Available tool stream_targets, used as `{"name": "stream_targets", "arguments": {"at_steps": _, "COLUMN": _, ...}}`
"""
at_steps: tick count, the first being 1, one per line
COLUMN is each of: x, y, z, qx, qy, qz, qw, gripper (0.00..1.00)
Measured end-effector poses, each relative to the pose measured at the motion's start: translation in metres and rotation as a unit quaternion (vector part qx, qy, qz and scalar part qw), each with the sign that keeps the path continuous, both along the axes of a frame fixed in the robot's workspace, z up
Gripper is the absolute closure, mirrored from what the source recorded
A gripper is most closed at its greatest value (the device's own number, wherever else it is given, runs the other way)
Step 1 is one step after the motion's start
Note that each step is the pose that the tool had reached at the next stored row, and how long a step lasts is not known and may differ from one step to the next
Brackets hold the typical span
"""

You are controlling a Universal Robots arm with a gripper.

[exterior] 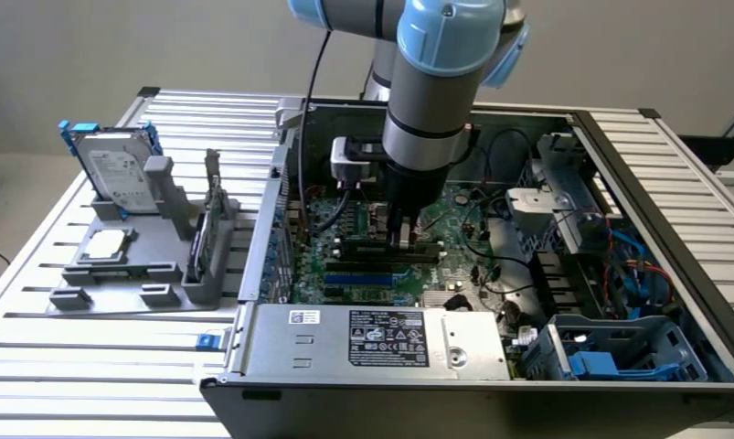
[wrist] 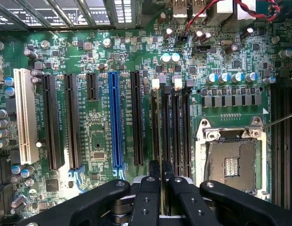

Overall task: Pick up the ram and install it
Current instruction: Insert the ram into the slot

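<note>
My gripper [exterior: 403,236] reaches down into the open computer case [exterior: 659,229], just above the motherboard [exterior: 342,229]. In the wrist view, its two black fingers [wrist: 150,188] stand close together, shut on the ram [wrist: 158,127]. The ram shows edge-on as a thin dark strip. It runs along the outermost of the black memory slots [wrist: 176,132], on the side toward the long black expansion slot [wrist: 136,122], and lines up with the slot's white end clip [wrist: 155,84]. Whether the stick is seated in the slot or just above it I cannot tell.
The open processor socket [wrist: 231,162] lies beside the memory slots, and blue [wrist: 114,122] and white [wrist: 24,117] expansion slots lie on their other side. A grey tray [exterior: 122,274] at the exterior view's left holds a hard drive [exterior: 117,169], a square silver chip [exterior: 104,245] and an upright card [exterior: 208,219]. The power supply [exterior: 379,338] closes the case front.
</note>
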State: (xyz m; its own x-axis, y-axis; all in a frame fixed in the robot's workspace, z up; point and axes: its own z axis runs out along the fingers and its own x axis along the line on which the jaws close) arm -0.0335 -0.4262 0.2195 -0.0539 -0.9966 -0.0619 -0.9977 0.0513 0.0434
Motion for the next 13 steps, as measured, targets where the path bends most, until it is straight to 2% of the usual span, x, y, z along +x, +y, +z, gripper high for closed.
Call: {"name": "stream_targets", "arguments": {"at_steps": 13, "x": 0.0000, "y": 0.0012, "z": -0.0016, "qx": -0.0001, "qy": 0.0000, "qz": 0.000, "qw": 1.0000, "gripper": 0.86}}
